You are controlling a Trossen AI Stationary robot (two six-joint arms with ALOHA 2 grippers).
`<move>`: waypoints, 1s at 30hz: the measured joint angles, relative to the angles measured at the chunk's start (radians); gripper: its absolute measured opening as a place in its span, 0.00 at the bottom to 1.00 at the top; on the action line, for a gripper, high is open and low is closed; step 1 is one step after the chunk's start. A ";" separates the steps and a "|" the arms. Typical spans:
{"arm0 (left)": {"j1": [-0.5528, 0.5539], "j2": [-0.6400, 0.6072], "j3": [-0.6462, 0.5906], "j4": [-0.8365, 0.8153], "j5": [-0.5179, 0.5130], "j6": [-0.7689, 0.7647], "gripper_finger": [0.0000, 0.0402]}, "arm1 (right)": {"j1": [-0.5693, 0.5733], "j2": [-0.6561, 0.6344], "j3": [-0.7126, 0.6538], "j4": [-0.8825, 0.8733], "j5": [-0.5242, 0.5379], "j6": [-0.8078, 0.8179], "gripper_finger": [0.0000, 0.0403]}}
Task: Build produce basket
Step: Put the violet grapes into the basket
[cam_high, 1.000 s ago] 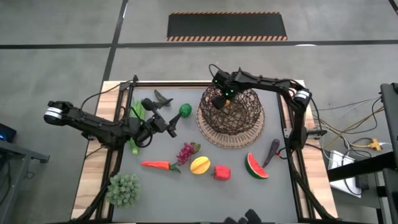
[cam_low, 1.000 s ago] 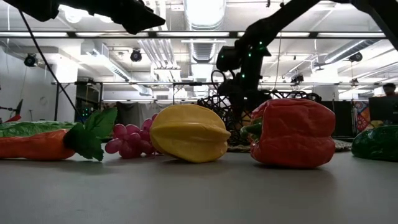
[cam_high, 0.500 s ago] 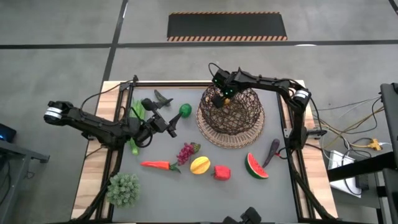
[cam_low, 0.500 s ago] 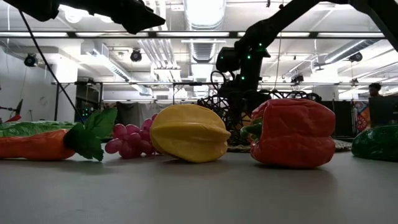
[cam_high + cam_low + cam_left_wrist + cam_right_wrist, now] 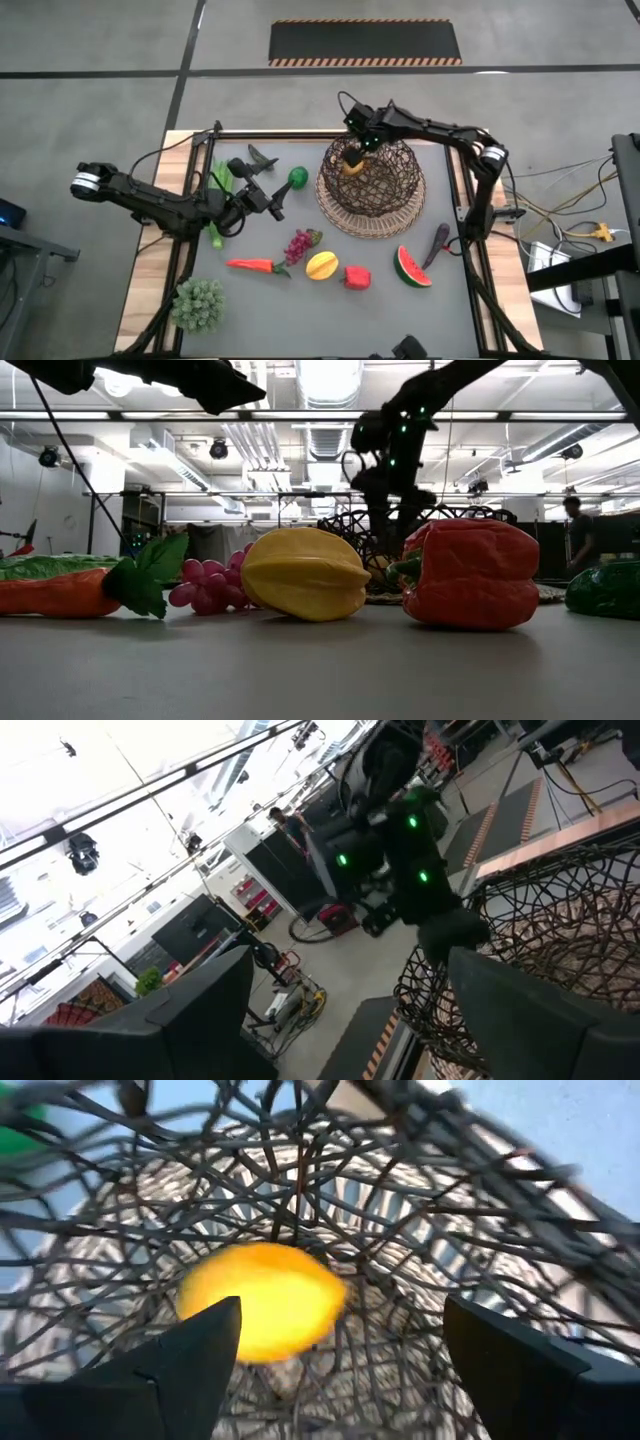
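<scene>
Overhead and table-level cameras share the basket (image 5: 372,180); the right wrist camera looks closely into it.

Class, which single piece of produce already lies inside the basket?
The orange: it alone sits in the wicker basket; the other produce lies on the table outside it.

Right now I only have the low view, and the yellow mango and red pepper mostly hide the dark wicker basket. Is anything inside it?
Observer: Yes. The right wrist view shows one round orange fruit lying on the tan woven base of the large dark open-weave wicker basket.
Operator: Is the right arm gripping it?
Observer: No. The right gripper hangs above the basket with its jaws open, and the orange lies below them, not between them.
Operator: And the left arm?
Observer: The left gripper hovers over the table left of the basket, near the small green lime, with its jaws open and empty.
</scene>
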 joint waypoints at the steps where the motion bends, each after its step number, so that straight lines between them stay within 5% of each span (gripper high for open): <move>1: 0.000 0.000 0.000 0.000 0.002 -0.014 0.79 | 0.000 -0.015 0.007 -0.016 0.000 0.000 0.81; 10: -0.014 0.000 0.009 -0.017 0.129 -0.292 0.79 | 0.080 -0.211 0.001 -0.167 -0.001 -0.014 0.81; 16: -0.064 0.000 0.005 -0.190 0.187 -0.554 0.79 | 0.236 -0.382 -0.109 -0.142 0.009 -0.019 0.81; 30: -0.171 0.077 0.011 -0.522 0.271 -1.146 0.79 | 0.659 -0.732 -0.618 0.421 0.043 -0.084 0.81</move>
